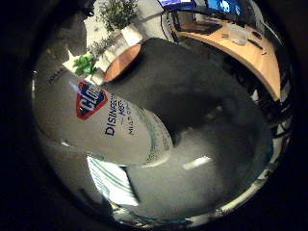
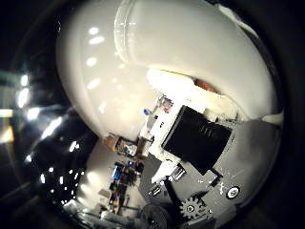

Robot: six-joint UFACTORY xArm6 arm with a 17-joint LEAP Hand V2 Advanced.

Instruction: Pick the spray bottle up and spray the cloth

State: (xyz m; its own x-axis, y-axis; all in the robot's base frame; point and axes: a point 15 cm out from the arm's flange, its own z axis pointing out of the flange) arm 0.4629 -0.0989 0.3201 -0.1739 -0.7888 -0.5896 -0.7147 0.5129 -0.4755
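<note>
The white spray bottle [image 1: 103, 122], with a red and blue label, fills much of the little finger side view and sits close against my palm. Its rounded white top [image 2: 157, 52] takes up most of the thumb side view. My right hand [image 2: 198, 143] has its black and white fingers curled against the bottle's top, with a geared part showing beside them. Beyond the bottle's base, a white cloth with teal stripes [image 1: 113, 180] lies on the dark grey table [image 1: 192, 106]; the bottle hides part of the cloth.
Past the table's far edge stand potted green plants [image 1: 118, 14] and a round orange-brown stool [image 1: 122, 62]. A curved wooden desk [image 1: 250, 53] with monitors and small items runs along the room's side.
</note>
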